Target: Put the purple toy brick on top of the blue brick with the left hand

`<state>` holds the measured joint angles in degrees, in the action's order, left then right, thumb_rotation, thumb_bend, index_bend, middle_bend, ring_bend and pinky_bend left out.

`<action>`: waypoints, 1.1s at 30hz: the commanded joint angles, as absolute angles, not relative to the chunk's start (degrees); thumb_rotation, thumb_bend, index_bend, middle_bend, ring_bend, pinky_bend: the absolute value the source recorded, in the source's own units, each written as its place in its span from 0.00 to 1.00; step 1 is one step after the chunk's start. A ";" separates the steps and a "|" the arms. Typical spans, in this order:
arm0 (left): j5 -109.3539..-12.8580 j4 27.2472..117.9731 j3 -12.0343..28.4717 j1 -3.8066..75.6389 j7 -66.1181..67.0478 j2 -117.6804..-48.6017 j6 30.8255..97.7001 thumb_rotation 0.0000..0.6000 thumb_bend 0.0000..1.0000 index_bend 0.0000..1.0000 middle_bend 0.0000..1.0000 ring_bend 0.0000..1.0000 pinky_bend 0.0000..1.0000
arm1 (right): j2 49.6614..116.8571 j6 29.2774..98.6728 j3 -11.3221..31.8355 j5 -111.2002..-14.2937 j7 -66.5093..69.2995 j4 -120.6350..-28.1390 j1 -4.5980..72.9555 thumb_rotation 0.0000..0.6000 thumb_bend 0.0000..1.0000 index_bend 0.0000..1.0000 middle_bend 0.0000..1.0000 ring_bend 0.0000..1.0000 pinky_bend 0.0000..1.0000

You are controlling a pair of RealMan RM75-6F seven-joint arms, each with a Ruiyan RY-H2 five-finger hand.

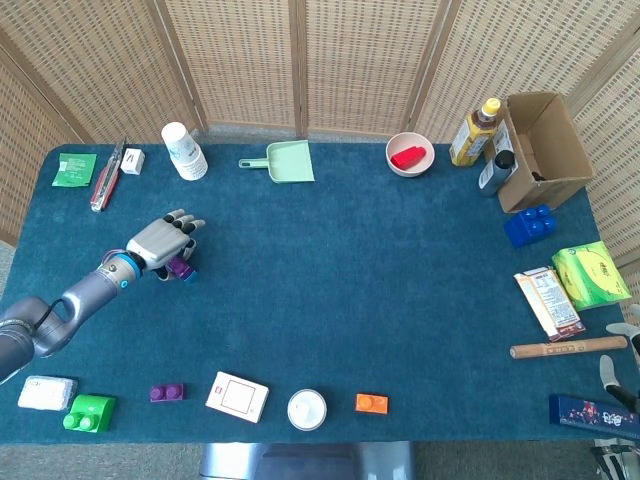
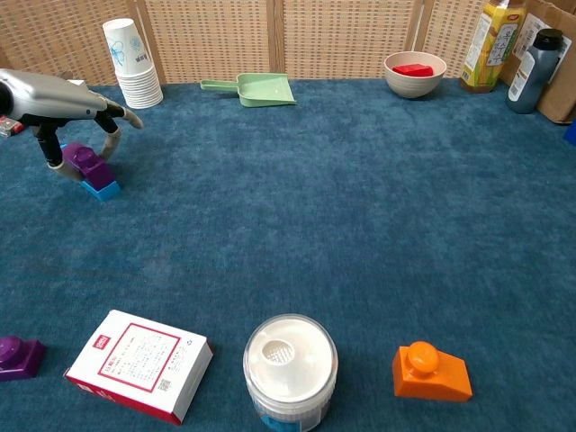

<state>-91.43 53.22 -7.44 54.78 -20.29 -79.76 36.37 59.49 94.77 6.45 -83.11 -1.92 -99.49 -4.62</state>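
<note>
Blue felt table (image 2: pixel 360 198): left hand (image 2: pixel 63 99) holds purple toy brick (image 2: pixel 85 160) sides, at 9 o'clock, over blue brick (image 2: pixel 101 188); light, rigid, probably slippery.

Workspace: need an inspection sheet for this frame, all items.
Surface: blue-green carpeted table, flat.
Job's things: purple toy brick sits on the blue brick, tilted, at the table's left.
Clutter: paper cup stack, green dustpan, bowl with a red piece, bottles, cardboard box, big blue brick, snack packs, white box, jar, orange brick, second purple brick, green brick.
Hands: left hand over the purple toy brick, fingers around it; whether it grips cannot be told. Right hand at the right edge, state unclear.
Cables: thin ones along the left arm.
Surroundings: woven screen panels behind.
</note>
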 commanded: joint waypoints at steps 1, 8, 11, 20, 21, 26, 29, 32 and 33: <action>-91.26 53.75 -7.25 54.79 -20.32 -79.41 36.38 1.00 0.32 0.36 0.02 0.00 0.00 | 59.51 94.83 6.45 -83.05 -1.82 -99.40 -4.70 1.00 0.39 0.34 0.19 0.04 0.19; -91.05 55.62 -6.82 54.62 -20.41 -78.13 37.11 1.00 0.32 0.21 0.00 0.00 0.00 | 59.44 95.11 6.46 -83.22 -1.27 -99.20 -4.86 1.00 0.39 0.34 0.19 0.04 0.19; -90.97 56.68 -6.59 54.09 -20.64 -77.35 38.34 1.00 0.32 0.18 0.00 0.00 0.00 | 59.46 95.05 6.41 -83.30 -0.98 -99.05 -4.87 1.00 0.39 0.34 0.19 0.04 0.19; -89.13 62.06 -4.93 50.89 -28.38 -73.58 43.90 1.00 0.32 0.16 0.00 0.00 0.00 | 60.02 94.29 6.37 -83.91 0.01 -98.39 -4.25 1.00 0.39 0.33 0.19 0.04 0.19; -88.45 63.25 -4.36 50.16 -31.13 -72.96 45.01 1.00 0.32 0.16 0.00 0.00 0.00 | 60.15 94.14 6.37 -83.97 0.13 -98.31 -4.14 1.00 0.39 0.33 0.19 0.04 0.19; -86.75 67.53 -2.65 48.16 -43.37 -70.79 47.48 1.00 0.32 0.17 0.00 0.00 0.00 | 60.61 93.73 6.38 -84.17 0.50 -97.93 -3.77 1.00 0.39 0.33 0.19 0.04 0.19; -86.23 69.24 -2.00 47.43 -51.64 -70.02 47.65 1.00 0.32 0.18 0.00 0.00 0.00 | 60.78 93.68 6.36 -84.40 0.65 -97.87 -3.63 1.00 0.39 0.33 0.19 0.04 0.19; -86.36 69.27 -1.84 47.09 -58.66 -69.89 47.21 1.00 0.32 0.19 0.01 0.00 0.00 | 60.70 93.93 6.38 -84.71 0.77 -98.08 -3.63 1.00 0.39 0.33 0.19 0.04 0.19; -86.46 69.05 -1.75 46.97 -60.76 -70.02 47.23 1.00 0.32 0.19 0.01 0.00 0.00 | 60.65 94.05 6.38 -84.82 0.82 -98.15 -3.65 1.00 0.39 0.33 0.19 0.04 0.19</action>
